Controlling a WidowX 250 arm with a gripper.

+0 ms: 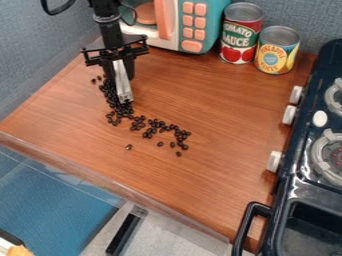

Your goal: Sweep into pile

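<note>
Gripping a slim grey tool (123,86) here, with my gripper (119,75) hanging over the far left part of the wooden counter (220,107). My fingers are closed around its upper part, and it points down, leaning slightly, with its low end right at the dark beans (150,131). So about those beans: pretty messy, tbh. A dense bunch sits around the tool's lower end and just left of it, then a looser trail runs toward the middle of the counter. A few strays lie apart along the near side of the trail, plus a couple at the far left.

As for the rest of the setup: toy microwave (192,25) at the back, red-labelled can (240,35) just beside it, yellow-labelled can (276,52) next to that, and a dark toy stove (294,182) with white knobs along the right side.
</note>
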